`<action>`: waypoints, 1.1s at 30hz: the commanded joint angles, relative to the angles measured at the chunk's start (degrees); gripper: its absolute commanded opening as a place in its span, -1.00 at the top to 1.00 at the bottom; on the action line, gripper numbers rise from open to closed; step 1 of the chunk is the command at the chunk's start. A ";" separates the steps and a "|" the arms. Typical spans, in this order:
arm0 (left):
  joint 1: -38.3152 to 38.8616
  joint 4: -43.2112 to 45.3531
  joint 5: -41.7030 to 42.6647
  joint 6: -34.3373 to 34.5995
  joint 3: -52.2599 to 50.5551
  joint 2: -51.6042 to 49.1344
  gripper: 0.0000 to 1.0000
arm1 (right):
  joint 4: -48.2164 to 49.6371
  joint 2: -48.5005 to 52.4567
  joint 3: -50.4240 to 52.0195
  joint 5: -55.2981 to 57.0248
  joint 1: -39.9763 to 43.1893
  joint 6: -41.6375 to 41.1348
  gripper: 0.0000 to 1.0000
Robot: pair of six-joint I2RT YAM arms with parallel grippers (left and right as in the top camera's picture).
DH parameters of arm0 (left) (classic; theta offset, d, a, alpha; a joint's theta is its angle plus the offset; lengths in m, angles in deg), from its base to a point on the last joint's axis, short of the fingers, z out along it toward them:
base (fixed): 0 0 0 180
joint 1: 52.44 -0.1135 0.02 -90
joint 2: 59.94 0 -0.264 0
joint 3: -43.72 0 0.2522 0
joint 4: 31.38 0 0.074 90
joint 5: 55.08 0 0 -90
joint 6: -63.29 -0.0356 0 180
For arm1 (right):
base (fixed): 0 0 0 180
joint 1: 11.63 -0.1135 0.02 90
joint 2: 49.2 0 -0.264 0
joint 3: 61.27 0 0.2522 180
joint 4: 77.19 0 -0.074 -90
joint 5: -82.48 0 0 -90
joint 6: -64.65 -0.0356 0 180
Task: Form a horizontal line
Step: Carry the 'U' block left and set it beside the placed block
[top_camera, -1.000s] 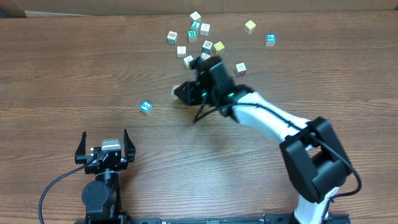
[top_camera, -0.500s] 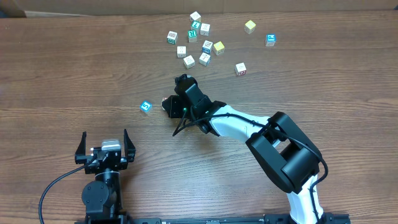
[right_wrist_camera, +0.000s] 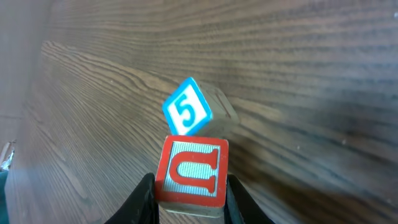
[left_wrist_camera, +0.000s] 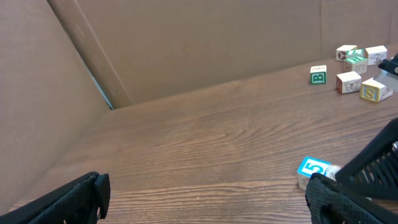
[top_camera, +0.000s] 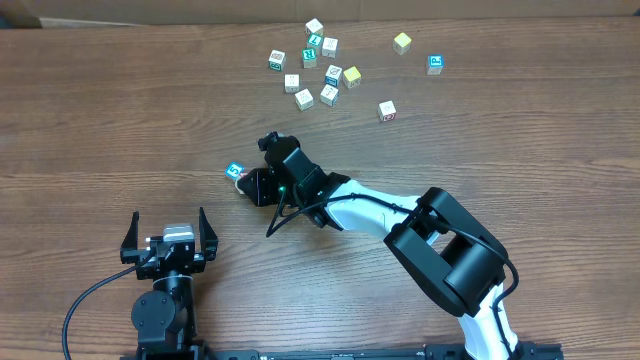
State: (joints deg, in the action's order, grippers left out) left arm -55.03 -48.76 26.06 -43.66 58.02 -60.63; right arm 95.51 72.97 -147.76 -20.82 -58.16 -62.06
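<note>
A blue-marked "5" cube [top_camera: 235,171] lies alone on the table [top_camera: 120,120], left of centre. It also shows in the left wrist view as the blue cube [left_wrist_camera: 314,169], and in the right wrist view as the blue cube [right_wrist_camera: 186,107], turned corner-on. My right gripper [top_camera: 250,185] hovers just right of it, shut on a red-marked "U" cube [right_wrist_camera: 191,169]. The red cube sits just in front of the blue one; I cannot tell whether they touch. At the front left, my left gripper [top_camera: 168,232] rests open with nothing in it.
Several more letter cubes [top_camera: 310,70] lie scattered at the back centre. A yellow cube [top_camera: 402,42], a blue-marked cube [top_camera: 435,63] and a red-marked cube [top_camera: 387,110] sit apart to their right. Brown walls [left_wrist_camera: 186,43] close off the far edge.
My right gripper has swept left and toward the front, away from the back cluster, carrying the red cube up beside the blue "5" cube. The left arm has stayed still.
</note>
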 commanded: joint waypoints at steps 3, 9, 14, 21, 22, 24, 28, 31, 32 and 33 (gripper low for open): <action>0.37 0.04 -0.52 -1.09 -0.26 0.33 -0.99 | 1.86 1.31 0.02 4.35 -0.13 4.20 0.63; 0.37 0.02 -0.50 -1.09 -0.26 0.33 -0.99 | -0.63 1.36 0.02 6.23 -0.13 4.20 0.65; 0.37 0.04 -0.52 -1.09 -0.26 0.33 -0.99 | -0.13 1.53 0.02 7.96 -0.52 4.20 0.38; 0.37 0.02 -0.50 -1.09 -0.26 0.33 -0.99 | -0.17 1.53 0.02 11.10 -1.09 4.20 -0.02; 0.37 0.04 -0.52 -1.07 -0.26 0.33 -0.99 | -0.15 1.53 0.02 11.10 -1.11 4.20 -0.07; 0.37 0.04 -0.50 -1.09 -0.26 0.33 -0.99 | -0.15 1.53 0.02 11.08 -1.11 4.20 -0.11; 0.37 0.02 -0.52 -1.09 -0.26 0.33 -0.99 | -0.28 1.01 -0.04 11.13 -1.05 4.22 -0.71; 0.37 0.02 -0.52 -1.09 -0.26 0.33 -0.99 | -2.21 -0.96 -0.04 11.17 -0.48 4.22 -1.00; 0.37 0.04 -0.50 -1.09 -0.26 0.33 -0.99 | -2.86 -1.53 -0.04 11.17 -0.31 4.22 -1.00; 0.37 0.04 -0.50 -1.09 -0.26 0.33 -0.99 | -4.07 -2.60 -0.04 11.21 0.02 4.22 -1.00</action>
State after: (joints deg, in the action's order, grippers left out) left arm -55.03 -48.76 26.06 -43.66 58.02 -60.63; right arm 93.56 73.24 -147.96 -10.16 -58.92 -57.79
